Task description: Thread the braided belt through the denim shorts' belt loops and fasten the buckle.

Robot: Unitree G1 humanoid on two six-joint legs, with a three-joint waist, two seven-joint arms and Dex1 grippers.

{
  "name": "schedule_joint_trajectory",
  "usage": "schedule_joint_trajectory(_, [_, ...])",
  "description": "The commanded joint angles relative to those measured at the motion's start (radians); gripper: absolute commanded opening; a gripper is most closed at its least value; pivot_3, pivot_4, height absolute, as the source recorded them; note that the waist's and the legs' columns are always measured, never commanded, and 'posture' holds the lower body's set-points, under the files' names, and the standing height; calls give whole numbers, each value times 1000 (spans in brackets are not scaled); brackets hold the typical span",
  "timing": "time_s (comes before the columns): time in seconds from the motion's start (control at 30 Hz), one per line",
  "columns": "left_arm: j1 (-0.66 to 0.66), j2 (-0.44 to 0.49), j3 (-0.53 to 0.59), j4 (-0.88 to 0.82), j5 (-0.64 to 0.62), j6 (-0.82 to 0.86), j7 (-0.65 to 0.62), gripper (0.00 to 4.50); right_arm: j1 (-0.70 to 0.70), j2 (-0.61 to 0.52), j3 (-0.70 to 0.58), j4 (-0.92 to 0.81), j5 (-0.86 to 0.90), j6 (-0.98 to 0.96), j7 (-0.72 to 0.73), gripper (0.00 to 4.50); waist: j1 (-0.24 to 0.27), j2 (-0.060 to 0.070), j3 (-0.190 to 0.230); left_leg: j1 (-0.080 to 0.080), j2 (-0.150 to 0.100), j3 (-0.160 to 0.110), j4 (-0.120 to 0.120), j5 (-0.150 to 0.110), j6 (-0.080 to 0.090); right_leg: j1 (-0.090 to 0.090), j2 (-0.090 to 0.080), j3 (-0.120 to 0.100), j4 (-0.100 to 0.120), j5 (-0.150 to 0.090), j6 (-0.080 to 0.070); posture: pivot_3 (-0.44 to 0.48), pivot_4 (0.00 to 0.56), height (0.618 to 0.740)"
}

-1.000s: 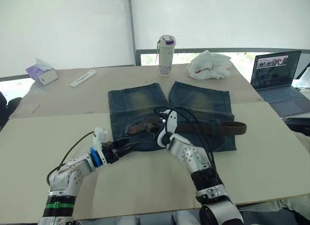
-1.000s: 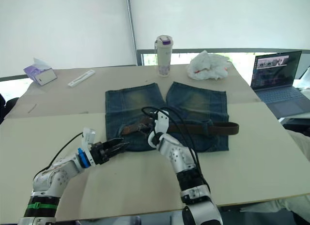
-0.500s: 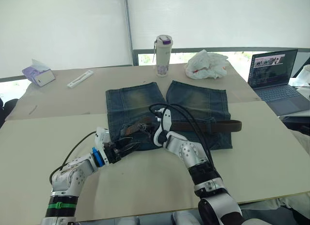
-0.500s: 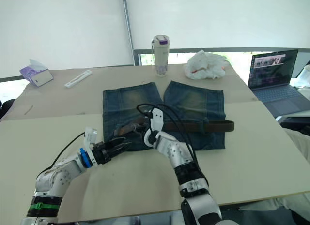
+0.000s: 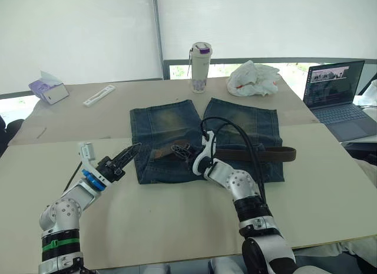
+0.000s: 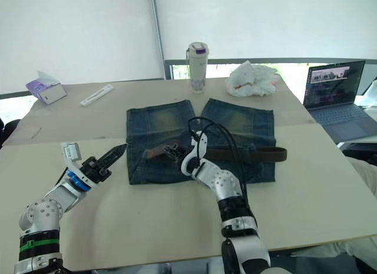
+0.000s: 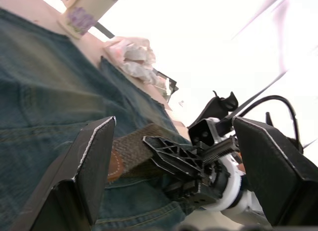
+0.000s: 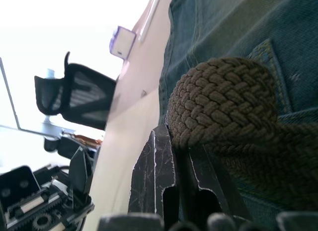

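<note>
on the table [image 5: 330,185] the shorts [image 5: 177,129] lie flat, waistband toward the robot, with the belt [image 5: 259,154] across the waistband toward the robot's right. right gripper [image 5: 184,150] is pinched on the belt's brown end over the shorts. left gripper [image 5: 126,154], fingers apart and empty, hovers just beside the shorts' left edge.

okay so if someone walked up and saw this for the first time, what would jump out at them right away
The denim shorts lie flat mid-table, legs pointing away from the robot, with the braided belt stretched along the waistband. The right pincer is shut on the braided belt near the middle of the waistband, while the left pincer hangs open just off the shorts' left edge. Behind stand a tall tumbler, a crumpled white bag and an open laptop at the far right.
</note>
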Motion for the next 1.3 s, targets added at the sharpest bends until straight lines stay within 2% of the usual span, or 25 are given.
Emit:
schedule_joint_trajectory(0.03, [-7,6,-17,6,31,-31,-11,3973,-78,112,77,-38,-62,7,36,0,0,0,0,0,0,0,0,0,0,0,0,0,0,0,0,0,150,740])
schedule_joint_trajectory(0.13, [-10,6,-38,12,52,-51,-40,3973,-67,48,101,-111,-77,71,67,0,-1,0,0,0,0,0,0,0,0,-1,0,0,0,0,0,0,150,740])
schedule_joint_trajectory(0.2, [-14,12,-49,19,57,-60,-74,3973,-59,37,49,-158,-49,97,44,0,0,0,0,0,1,0,-1,0,0,-1,0,0,0,0,0,0,150,740])
schedule_joint_trajectory(0.33, [-33,24,-35,76,56,-74,-119,3973,-28,89,-123,-224,121,120,-37,0,7,0,0,-2,0,-1,0,0,0,-1,-2,-1,0,0,0,0,150,740])
schedule_joint_trajectory(0.57, [-42,26,-41,101,56,-83,-170,3973,28,141,-229,-282,330,122,-107,0,7,0,0,-3,-1,-1,-1,0,0,-1,-5,-2,-1,0,0,0,150,740])
schedule_joint_trajectory(0.8, [-66,10,-58,99,73,-96,-163,3973,28,98,-146,-268,248,99,-94,0,4,0,0,-3,-1,-1,-1,0,0,-2,-4,-1,-1,0,0,0,150,740])
schedule_joint_trajectory(0.9, [-102,-11,-36,122,57,-97,-118,3973,26,103,-138,-258,246,89,-90,0,6,0,1,-3,-1,-1,0,0,0,-2,-4,-2,-1,0,0,0,150,740])
schedule_joint_trajectory(1.13, [-151,-54,-1,135,-3,16,14,3973,20,99,-122,-225,225,73,-70,0,8,0,1,-4,-1,-1,1,0,0,-1,-4,-2,-1,0,0,0,150,740])
schedule_joint_trajectory(1.23, [-130,-58,-27,97,4,54,32,3973,21,87,-83,-200,158,51,-49,0,3,0,1,-4,-1,-1,1,0,0,-1,-3,-2,-1,0,0,0,150,740])
schedule_joint_trajectory(1.3, [-119,-58,-23,87,13,62,61,3973,24,64,-10,-182,64,43,-40,0,1,0,1,-4,-1,-1,1,0,0,-2,-3,-2,-1,0,0,0,150,740])
